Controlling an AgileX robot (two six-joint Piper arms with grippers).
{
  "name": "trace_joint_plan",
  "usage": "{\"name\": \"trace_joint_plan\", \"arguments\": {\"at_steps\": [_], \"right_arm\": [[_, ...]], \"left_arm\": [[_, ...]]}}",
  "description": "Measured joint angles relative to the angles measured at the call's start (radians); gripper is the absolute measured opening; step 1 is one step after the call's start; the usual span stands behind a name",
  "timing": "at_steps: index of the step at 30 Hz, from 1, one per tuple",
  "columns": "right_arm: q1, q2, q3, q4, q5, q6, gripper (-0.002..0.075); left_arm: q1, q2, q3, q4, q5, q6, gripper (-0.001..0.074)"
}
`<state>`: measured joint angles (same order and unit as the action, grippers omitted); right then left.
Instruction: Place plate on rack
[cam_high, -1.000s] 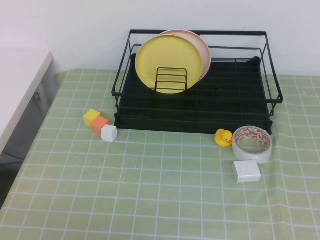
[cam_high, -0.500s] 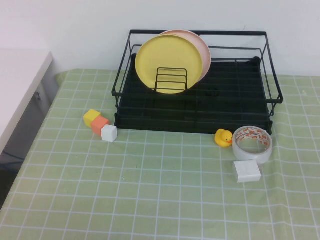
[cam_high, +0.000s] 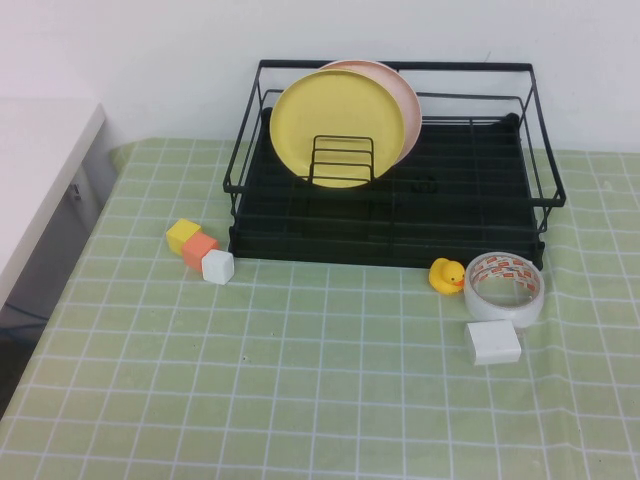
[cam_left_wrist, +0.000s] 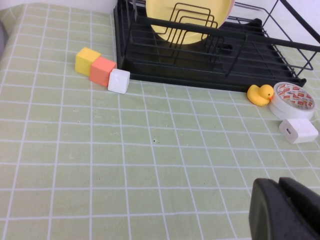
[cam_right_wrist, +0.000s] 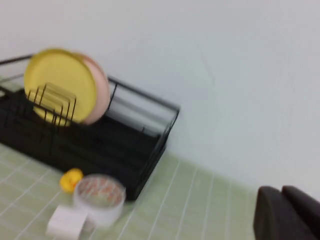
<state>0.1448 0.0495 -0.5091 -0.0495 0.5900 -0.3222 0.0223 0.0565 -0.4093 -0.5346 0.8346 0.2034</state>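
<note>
The yellow plate (cam_high: 337, 125) stands upright in the black wire rack (cam_high: 400, 225), leaning behind the small wire dividers (cam_high: 342, 160) at the rack's left. A pale pink plate (cam_high: 408, 110) stands just behind it. Both plates also show in the left wrist view (cam_left_wrist: 190, 17) and the right wrist view (cam_right_wrist: 60, 85). Neither arm shows in the high view. My left gripper (cam_left_wrist: 285, 210) is shut and empty, above the table's front area. My right gripper (cam_right_wrist: 287, 212) is shut and empty, off to the rack's right side.
Yellow, orange and white cubes (cam_high: 201, 250) sit left of the rack's front. A yellow rubber duck (cam_high: 447, 275), a tape roll (cam_high: 505, 287) and a white block (cam_high: 493, 343) lie by its front right corner. A white counter (cam_high: 30, 170) borders the table's left.
</note>
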Motion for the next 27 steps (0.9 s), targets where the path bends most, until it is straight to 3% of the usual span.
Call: {"name": "trace_joint_plan", "arguments": {"at_steps": [4, 12, 17, 27], "right_arm": [[-0.053, -0.045, 0.15, -0.026, -0.009, 0.116, 0.0011], [-0.305, -0.062, 0.414, -0.023, -0.249, 0.142, 0.0011], [-0.322, -0.062, 0.522, -0.023, -0.362, 0.167, 0.0011], [-0.258, -0.062, 0.536, -0.075, -0.294, 0.288, 0.0011]], "left_arm": [[-0.003, 0.0, 0.0, 0.0, 0.0, 0.0, 0.0], [-0.003, 0.0, 0.0, 0.0, 0.0, 0.0, 0.0], [-0.003, 0.0, 0.0, 0.0, 0.0, 0.0, 0.0], [-0.003, 0.0, 0.0, -0.002, 0.0, 0.0, 0.0]]}}
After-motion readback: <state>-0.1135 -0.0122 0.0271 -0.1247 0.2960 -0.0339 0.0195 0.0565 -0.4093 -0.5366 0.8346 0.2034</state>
